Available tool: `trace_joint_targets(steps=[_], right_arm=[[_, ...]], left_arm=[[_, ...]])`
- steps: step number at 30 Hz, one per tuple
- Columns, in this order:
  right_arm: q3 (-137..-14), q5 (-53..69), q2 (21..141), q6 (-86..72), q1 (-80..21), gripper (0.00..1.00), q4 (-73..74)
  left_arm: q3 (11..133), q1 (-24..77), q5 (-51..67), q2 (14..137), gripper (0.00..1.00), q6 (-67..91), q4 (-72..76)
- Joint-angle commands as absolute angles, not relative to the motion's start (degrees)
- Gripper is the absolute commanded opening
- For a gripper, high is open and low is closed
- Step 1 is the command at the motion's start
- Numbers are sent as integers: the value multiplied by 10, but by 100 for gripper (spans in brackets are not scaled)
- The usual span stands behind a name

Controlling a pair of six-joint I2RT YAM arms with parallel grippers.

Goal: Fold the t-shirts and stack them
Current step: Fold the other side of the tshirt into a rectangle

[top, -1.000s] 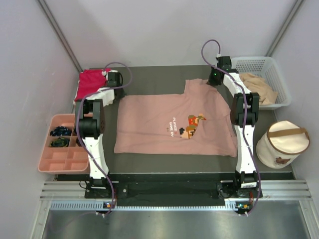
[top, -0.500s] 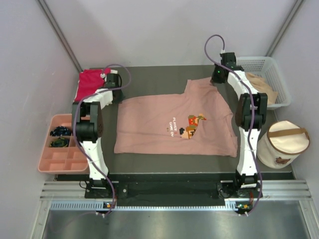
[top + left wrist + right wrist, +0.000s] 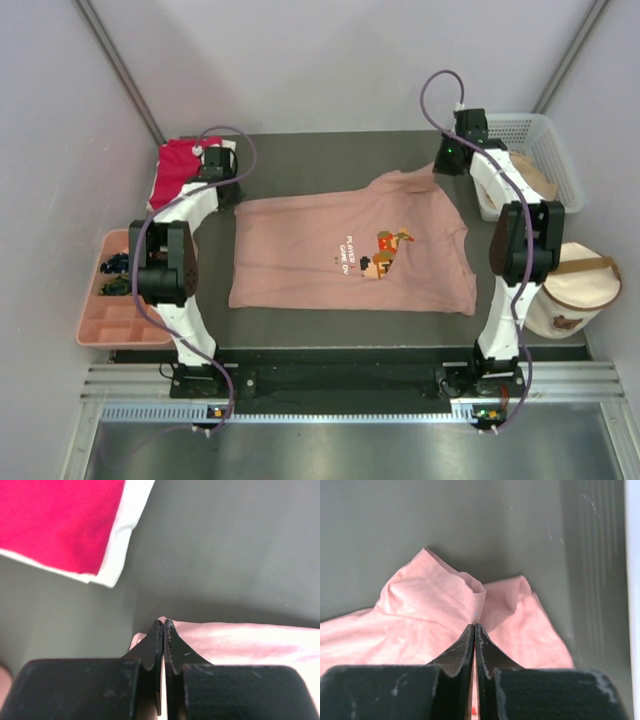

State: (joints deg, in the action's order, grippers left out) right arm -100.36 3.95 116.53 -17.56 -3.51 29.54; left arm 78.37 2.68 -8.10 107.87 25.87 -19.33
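The dusty-pink t-shirt (image 3: 340, 250) with a pixel print lies spread on the dark mat. My left gripper (image 3: 231, 196) is shut on its far left corner; in the left wrist view the jaws (image 3: 163, 623) pinch the pink cloth (image 3: 240, 640). My right gripper (image 3: 439, 172) is shut on a bunched fold at the far right; the right wrist view shows the gripper (image 3: 475, 626) pinching that pink cloth (image 3: 425, 615). A red t-shirt (image 3: 181, 160) on a white one (image 3: 125, 530) lies at the back left. A tan t-shirt (image 3: 532, 176) sits in the basket.
A white basket (image 3: 545, 128) stands at the back right. Below it is a round cream bag (image 3: 575, 285) with a brown strap. A pink compartment tray (image 3: 120, 315) sits at the left edge. Grey walls close in on both sides.
The right gripper has moved right and a little to the front, drawing the shirt's far right part with it. The left arm's elbow has swung outward to the left while its gripper keeps the corner.
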Motion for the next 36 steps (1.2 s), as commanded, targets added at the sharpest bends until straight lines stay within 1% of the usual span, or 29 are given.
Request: trace_joint_targets(steps=[1, 9, 15, 23, 36], right_arm=[[-953, 12, 1075, -193, -32, 0, 303], [-837, -32, 936, -222, -37, 0, 359], [-764, -46, 863, -240, -37, 0, 394], [-704, -90, 786, -265, -37, 0, 445], [-631, -103, 670, -301, -38, 0, 513]], left_arm=[[761, 26, -85, 1014, 0, 262, -200], [723, 25, -80, 983, 0, 264, -214], [687, 25, -79, 959, 0, 265, -216], [655, 25, -90, 928, 0, 272, -233], [586, 25, -75, 877, 0, 284, -230]])
